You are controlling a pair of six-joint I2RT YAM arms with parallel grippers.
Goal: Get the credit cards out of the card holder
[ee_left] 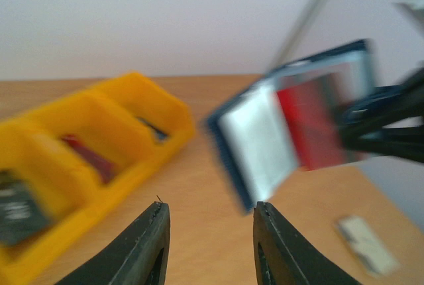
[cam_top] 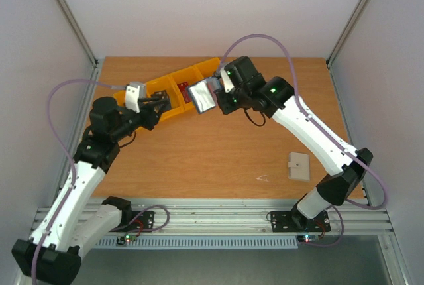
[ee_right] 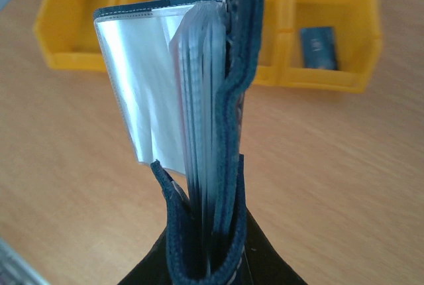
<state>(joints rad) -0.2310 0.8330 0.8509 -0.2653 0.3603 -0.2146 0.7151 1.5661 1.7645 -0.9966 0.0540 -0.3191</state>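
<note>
1. My right fingers (ee_right: 209, 264) are clamped tight on the card holder (ee_right: 233, 93). They pinch its folded lower end from both sides and hold it upright.
2. The card holder is up in the air, off the bench (cam_top: 218, 152). It hangs open just in front of the row of yellow bins (cam_top: 173, 86), toward the far side.
3. From my right wrist I see the navy cover standing on the right. A thick stack of clear plastic sleeves fans out to its left, and the front sleeve is shiny and looks see-through.
4. The view from my left wrist is blurred, but a red credit card (ee_left: 311, 126) shows inside the open holder, right beside a pale sleeve.
5. My left fingers (cam_top: 158, 104) are apart, with nothing between them. They hover high over the bench, pointing toward the holder's lower corner and not touching it.
6. The yellow bins lie off to the left of my left fingers. A red card (ee_left: 89, 156) lies in the middle compartment and a dark flat piece (ee_left: 16, 212) in the nearest one.
7. Behind the holder, my right wrist view catches another small dark card-shaped piece (ee_right: 318, 48) in one of the bins. I cannot tell what it is.
8. A beige pad (cam_top: 299, 166) lies flat on the right side of the bench, well apart from the holder and both sets of fingers.
</note>
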